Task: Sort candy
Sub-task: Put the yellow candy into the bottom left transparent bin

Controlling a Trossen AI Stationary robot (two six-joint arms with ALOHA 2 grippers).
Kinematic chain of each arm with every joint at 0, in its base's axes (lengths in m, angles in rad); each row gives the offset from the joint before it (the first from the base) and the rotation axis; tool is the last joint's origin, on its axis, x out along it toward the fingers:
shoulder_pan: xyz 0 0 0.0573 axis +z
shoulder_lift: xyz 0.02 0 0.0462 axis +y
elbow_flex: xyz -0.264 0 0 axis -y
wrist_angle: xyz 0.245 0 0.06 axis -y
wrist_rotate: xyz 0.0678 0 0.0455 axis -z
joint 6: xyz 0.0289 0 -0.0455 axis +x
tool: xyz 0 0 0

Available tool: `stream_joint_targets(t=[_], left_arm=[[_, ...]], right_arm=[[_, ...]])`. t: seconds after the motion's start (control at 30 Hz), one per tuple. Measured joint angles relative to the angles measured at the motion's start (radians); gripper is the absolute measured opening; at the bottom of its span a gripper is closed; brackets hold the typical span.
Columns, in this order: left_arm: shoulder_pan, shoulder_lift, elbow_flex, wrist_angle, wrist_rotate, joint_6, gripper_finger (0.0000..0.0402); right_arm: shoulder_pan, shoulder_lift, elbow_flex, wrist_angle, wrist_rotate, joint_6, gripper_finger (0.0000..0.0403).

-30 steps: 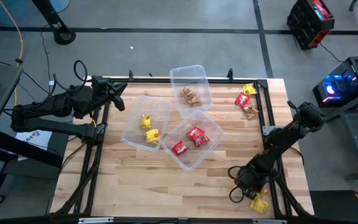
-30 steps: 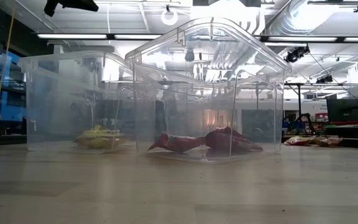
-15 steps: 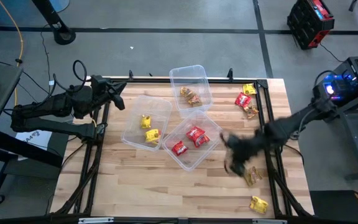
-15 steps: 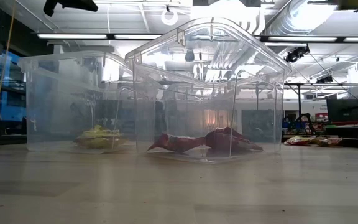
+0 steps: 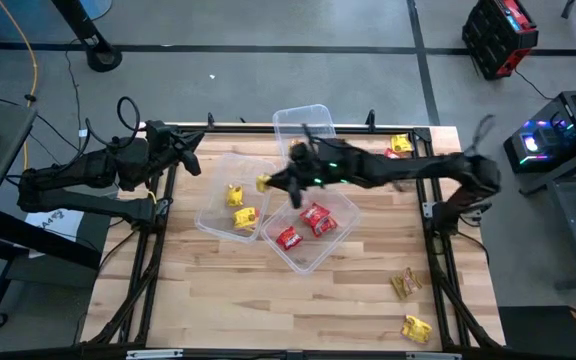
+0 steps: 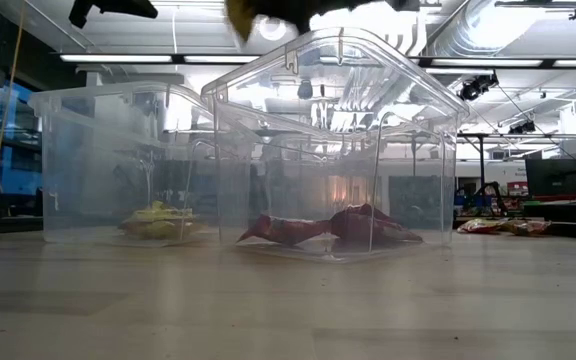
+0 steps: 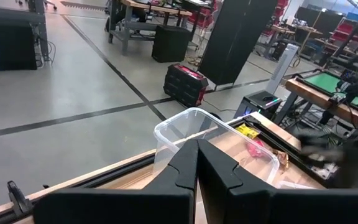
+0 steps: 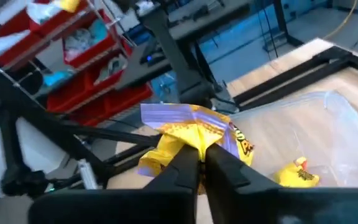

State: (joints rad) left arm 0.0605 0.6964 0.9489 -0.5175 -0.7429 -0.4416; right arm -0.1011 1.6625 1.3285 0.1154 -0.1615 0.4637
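Observation:
My right gripper [image 5: 271, 183] reaches across the table from the right and is shut on a yellow candy [image 5: 263, 184], high above the gap between the tubs. The candy also shows in the right wrist view [image 8: 191, 134] and at the top of the low view [image 6: 268, 12]. The left tub [image 5: 216, 210] holds two yellow candies [image 5: 240, 205]. The near tub [image 5: 340, 232] holds red candies [image 5: 314, 217]. The far tub [image 5: 306, 118] holds brown-gold candy, partly hidden by my right arm. My left gripper [image 5: 196, 158] is shut and empty at the table's far left edge. My right gripper pinches the yellow candy by the near end of its wrapper [image 8: 196, 147] between its two fingertips. The fingers come roughly level from the table's right. The candy sticks out beyond the fingertips, lifted clear of the table and the tubs.
Loose candies lie on the table's right side: a brown-gold one [image 5: 403, 284] and a yellow one [image 5: 417, 328] near the front right corner, a yellow one [image 5: 400, 144] and a red one [image 5: 392, 158] at the far right. Bare wood [image 5: 218, 290] lies along the near side.
My right gripper has risen from the table's near right corner and swung toward the far left, across the table and over the tubs, carrying the yellow candy lifted clear. The brown-gold candy it had covered near that corner now shows.

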Motion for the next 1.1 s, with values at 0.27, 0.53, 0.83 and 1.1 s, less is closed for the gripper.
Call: stream_joint_targets(t=[0.27, 0.53, 0.83, 1.1], left_arm=[[0.000, 0.000, 0.000, 0.000, 0.023, -0.028, 0.0000], [0.000, 0.000, 0.000, -0.016, 0.035, -0.027, 0.0000], [0.000, 0.002, 0.000, -0.015, 0.053, -0.027, 0.0000], [0.000, 0.001, 0.000, -0.012, 0.053, -0.028, 0.0000]], right_arm=[[-0.030, 0.222, 0.269, -0.155, -0.156, -0.027, 0.0136], [-0.045, 0.214, 0.609, -0.863, -0.311, -0.217, 0.0194], [0.251, 0.194, 0.631, -1.512, -0.279, -0.214, 0.0193], [0.583, 0.143, 0.364, -1.635, -0.319, 0.044, 0.0192]])
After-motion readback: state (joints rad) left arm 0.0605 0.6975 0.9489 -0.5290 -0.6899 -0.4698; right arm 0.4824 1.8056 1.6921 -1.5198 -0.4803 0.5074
